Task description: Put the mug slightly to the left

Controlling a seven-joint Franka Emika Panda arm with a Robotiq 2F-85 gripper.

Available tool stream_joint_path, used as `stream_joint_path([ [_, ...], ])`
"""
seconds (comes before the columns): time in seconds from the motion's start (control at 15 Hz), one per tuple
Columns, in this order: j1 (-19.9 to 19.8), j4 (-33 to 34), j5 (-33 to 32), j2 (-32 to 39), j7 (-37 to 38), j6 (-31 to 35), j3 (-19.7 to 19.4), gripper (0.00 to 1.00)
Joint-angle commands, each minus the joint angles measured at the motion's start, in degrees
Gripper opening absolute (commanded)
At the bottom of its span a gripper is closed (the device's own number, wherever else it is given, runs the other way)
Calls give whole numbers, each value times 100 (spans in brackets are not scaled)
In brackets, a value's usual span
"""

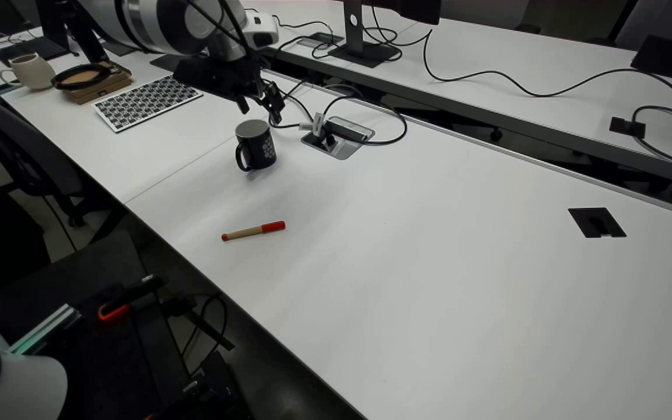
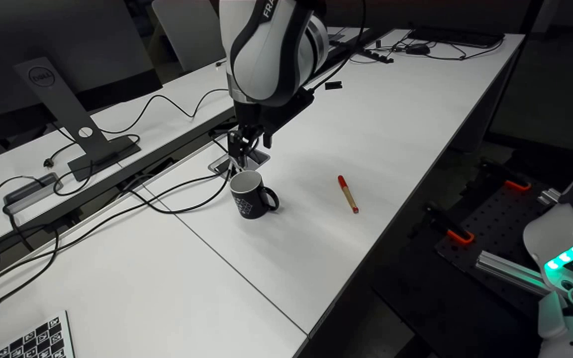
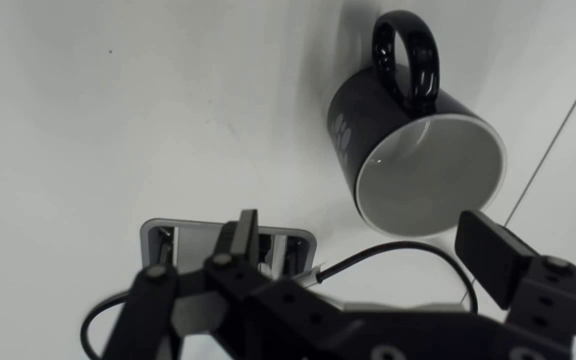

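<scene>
Cyl. blk mug (image 1: 256, 144), glossy looped handle (image 3: 424, 65), upright on smooth table (image 1: 429, 262); gripper (image 3: 363, 242) nr mug, jaws spread; thin red/tan stick (image 1: 253, 231) off mug's handle side.

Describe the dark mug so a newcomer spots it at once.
On the white table, find the silver cable outlet. Beside it, near the open gripper, stands the upright dark mug. Unlike the pale mug, it is black outside with a pale print.

Mug (image 2: 248, 200) on desk (image 2: 391, 134) in an exterior view, stick (image 2: 348, 194) to its right, cable outlet (image 2: 258, 158) behind it
</scene>
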Motion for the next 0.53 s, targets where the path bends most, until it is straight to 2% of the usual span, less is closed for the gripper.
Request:
stream_joint_path([
  [0.0,-238,-206,101,-498,6,-148,124,100],
  [0.33,-715,-253,520,-880,-455,-338,505,100],
  [0.4,-558,-104,269,-642,-206,-269,356,100],
  [0.47,-590,-104,284,-681,-231,-275,375,100],
])
